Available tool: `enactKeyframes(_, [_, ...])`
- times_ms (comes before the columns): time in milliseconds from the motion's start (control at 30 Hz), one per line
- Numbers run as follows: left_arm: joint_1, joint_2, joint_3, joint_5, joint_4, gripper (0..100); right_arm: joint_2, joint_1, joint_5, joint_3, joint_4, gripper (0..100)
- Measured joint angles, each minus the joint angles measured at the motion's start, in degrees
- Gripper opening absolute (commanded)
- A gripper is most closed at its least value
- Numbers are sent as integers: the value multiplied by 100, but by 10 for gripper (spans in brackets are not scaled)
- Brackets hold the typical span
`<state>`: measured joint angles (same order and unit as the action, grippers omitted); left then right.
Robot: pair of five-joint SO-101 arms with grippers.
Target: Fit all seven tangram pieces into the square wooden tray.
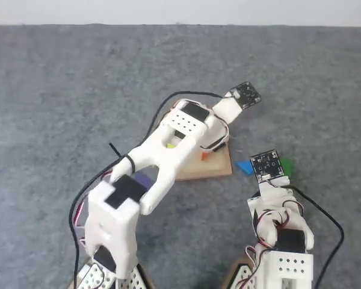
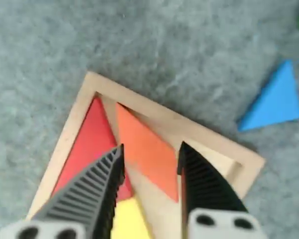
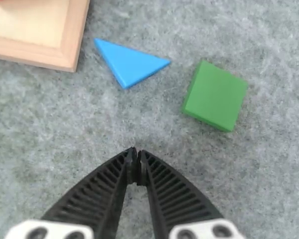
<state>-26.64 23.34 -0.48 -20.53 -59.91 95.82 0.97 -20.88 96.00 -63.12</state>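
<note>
The square wooden tray (image 2: pixel 79 107) holds a red triangle (image 2: pixel 87 144), an orange piece (image 2: pixel 147 149) and a yellow piece (image 2: pixel 129 221). My left gripper (image 2: pixel 152 149) hangs open just above the orange piece, one finger on each side of it. On the carpet beside the tray (image 3: pixel 65 50) lie a blue triangle (image 3: pixel 129 64) and a green square (image 3: pixel 215 94). My right gripper (image 3: pixel 134 153) is shut and empty, a short way back from both. In the high view the tray (image 1: pixel 213 170) lies under the left arm, with the blue triangle (image 1: pixel 245 167) to its right.
A purple piece (image 1: pixel 145 178) peeks out from under the left arm, left of the tray. Grey carpet covers the whole table. Black cables trail from both arms.
</note>
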Motion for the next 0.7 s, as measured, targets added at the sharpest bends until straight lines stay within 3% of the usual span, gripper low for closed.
enactKeyframes(200, [44, -1055, 1046, 0, -9, 156, 0, 0, 0, 0, 0, 8])
enactKeyframes(400, [273, -1275, 2198, 0, 273, 152, 0, 0, 0, 0, 0, 8])
enactKeyframes(700, [264, -1284, 2251, 308, 334, 149, 0, 0, 0, 0, 0, 8])
